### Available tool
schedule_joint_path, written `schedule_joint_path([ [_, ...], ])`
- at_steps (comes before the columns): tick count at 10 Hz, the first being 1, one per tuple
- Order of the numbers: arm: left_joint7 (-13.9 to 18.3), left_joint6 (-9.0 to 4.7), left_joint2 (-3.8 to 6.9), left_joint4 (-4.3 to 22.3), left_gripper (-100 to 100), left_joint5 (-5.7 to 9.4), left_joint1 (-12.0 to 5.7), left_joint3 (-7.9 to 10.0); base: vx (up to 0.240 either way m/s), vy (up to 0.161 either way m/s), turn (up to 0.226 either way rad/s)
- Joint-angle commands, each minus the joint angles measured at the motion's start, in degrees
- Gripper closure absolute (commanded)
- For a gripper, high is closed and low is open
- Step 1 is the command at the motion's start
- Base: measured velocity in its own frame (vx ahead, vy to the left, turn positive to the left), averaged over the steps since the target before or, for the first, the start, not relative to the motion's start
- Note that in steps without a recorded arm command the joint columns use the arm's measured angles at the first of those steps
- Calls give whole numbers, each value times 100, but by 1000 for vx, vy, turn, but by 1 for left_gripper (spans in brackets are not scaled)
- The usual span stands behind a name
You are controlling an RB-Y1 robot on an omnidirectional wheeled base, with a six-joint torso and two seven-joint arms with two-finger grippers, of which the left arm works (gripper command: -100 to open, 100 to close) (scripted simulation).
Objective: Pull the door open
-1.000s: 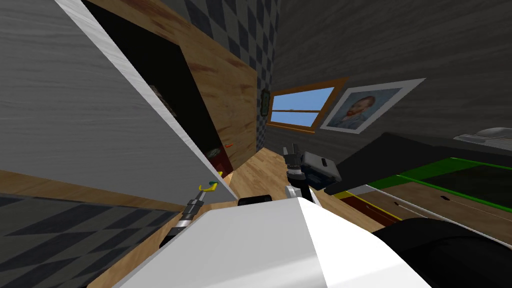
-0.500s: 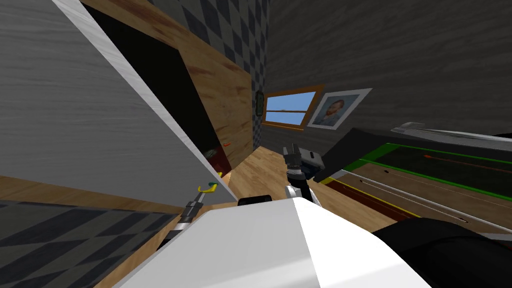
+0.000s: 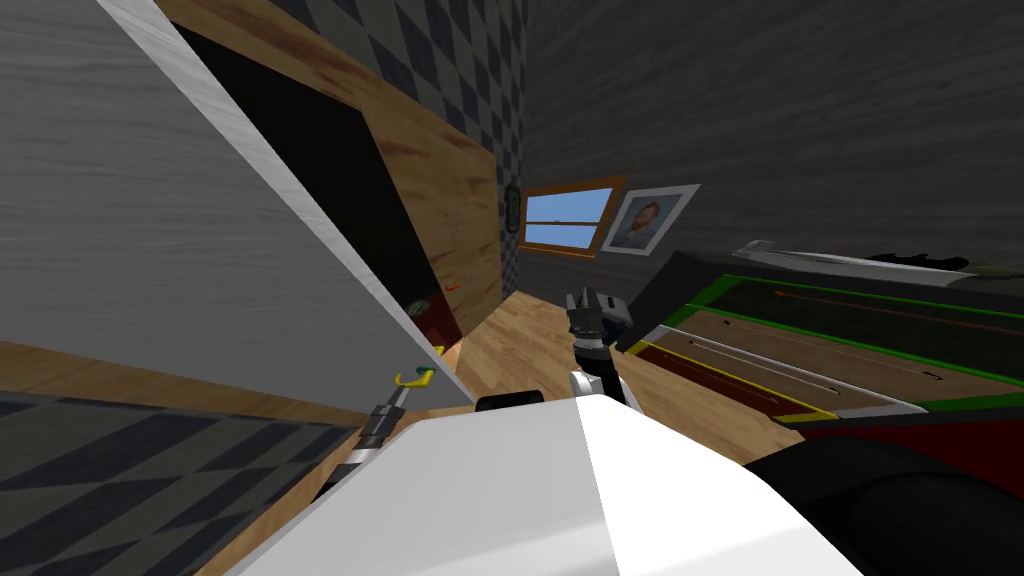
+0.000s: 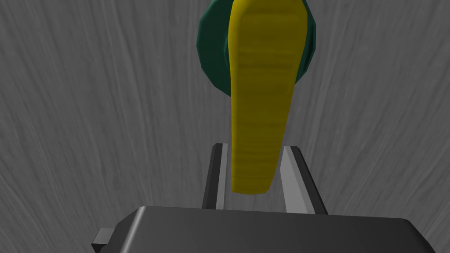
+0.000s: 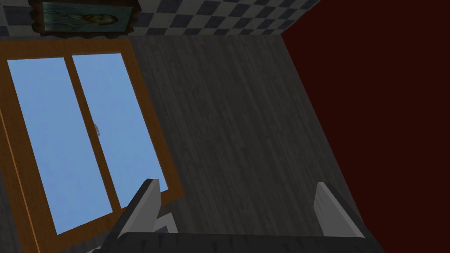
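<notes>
A grey wood-grain door (image 3: pixel 150 230) stands swung out from its brown wooden frame (image 3: pixel 440 180), and a black area shows in the gap. Near its lower edge sits a yellow lever handle (image 3: pixel 413 377) on a dark green round base (image 4: pixel 211 48). My left gripper (image 4: pixel 253 175) is shut on the tip of the yellow lever (image 4: pixel 259 101), one finger pressing each side. In the head view the left gripper (image 3: pixel 405 385) reaches up to the handle. My right gripper (image 5: pixel 237 197) is open and holds nothing; it hangs in the air to the right of the door (image 3: pixel 588 305).
A long piece of furniture with green, yellow and red edging (image 3: pixel 800 350) lies close on my right. Wooden floor (image 3: pixel 520 340) runs ahead between it and the doorway. A window (image 3: pixel 565 220) and a portrait (image 3: pixel 645 222) hang on the far wall.
The whole head view has swung: the window and portrait slid left and shrank, the furniture on the right did too. The left gripper stays on the handle and the door has opened a little wider.
</notes>
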Motion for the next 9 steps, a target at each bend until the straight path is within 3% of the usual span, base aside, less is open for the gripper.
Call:
schedule_joint_path([
  [1, 2, -33, -20, 0, 100, -7, -10, -32, -204, 51, -186],
  [9, 12, -134, -42, 94, 100, 16, -57, -121, -204, 63, -166],
])
